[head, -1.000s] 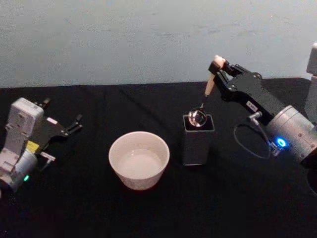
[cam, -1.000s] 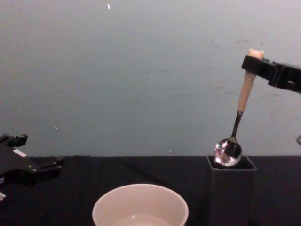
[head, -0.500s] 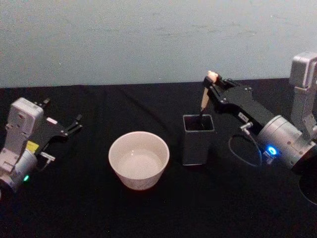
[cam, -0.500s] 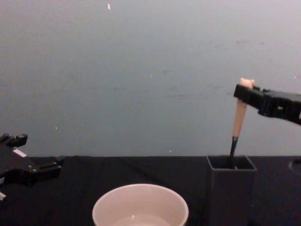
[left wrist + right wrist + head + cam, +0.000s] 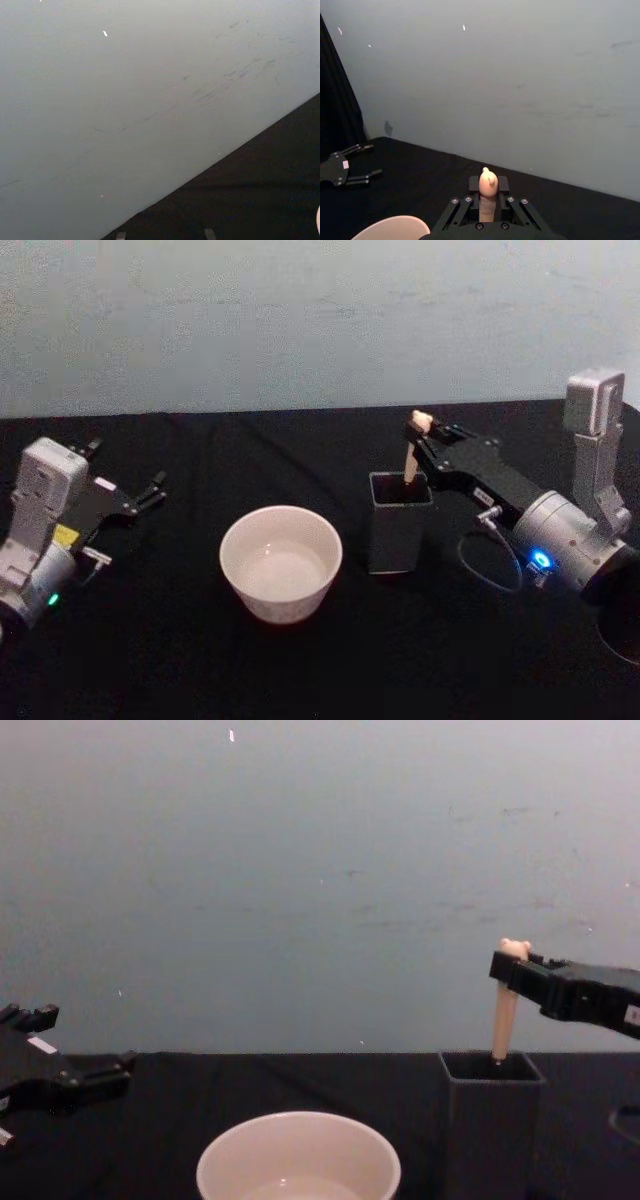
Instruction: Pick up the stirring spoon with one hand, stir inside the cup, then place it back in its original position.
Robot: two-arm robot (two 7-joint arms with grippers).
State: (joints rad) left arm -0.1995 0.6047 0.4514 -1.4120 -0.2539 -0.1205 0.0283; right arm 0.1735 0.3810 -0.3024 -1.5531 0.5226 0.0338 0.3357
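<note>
We log the right gripper point(image 5: 419, 436) clamped on the stirring spoon point(image 5: 411, 458) just under its bear head, spoon dropping below the claw into the dark holder point(image 5: 398, 530), the cup point(image 5: 281, 605) to its left, left gripper point(image 5: 128, 464) parked spread beyond; judged: further lowering, release and retreat remain.

On the table point(image 5: 200, 660), the cup point(image 5: 281, 562) sits near the middle, with the holder box point(image 5: 400, 530) just beside it on its right. The stirring spoon point(image 5: 414, 455) stands in the box, its handle gripped by the right gripper point(image 5: 425, 440) above. The left gripper point(image 5: 125, 470) rests far left.
</note>
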